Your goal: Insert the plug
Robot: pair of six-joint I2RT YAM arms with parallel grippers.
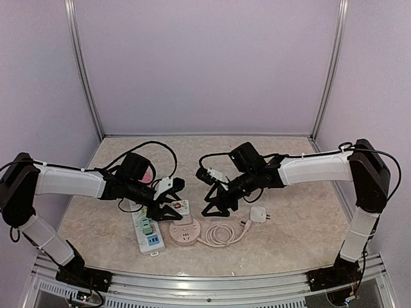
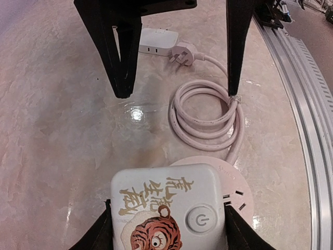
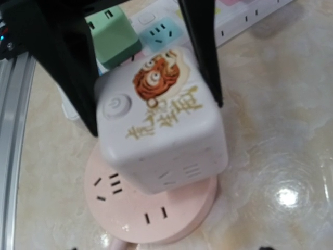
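Cube plug [image 3: 161, 130] tight between left jaws, over pink socket [image 3: 156, 221]; right jaws open, apart.

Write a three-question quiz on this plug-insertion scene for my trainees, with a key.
1. True or false: the right gripper is shut on the coiled cable.
2. Which gripper holds the tiger-print cube adapter? A) left B) right C) neither
3. Fill in: the round power socket below the adapter is coloured ___.
Key: 1 false, it is open; 2 A, the left gripper; 3 pink.
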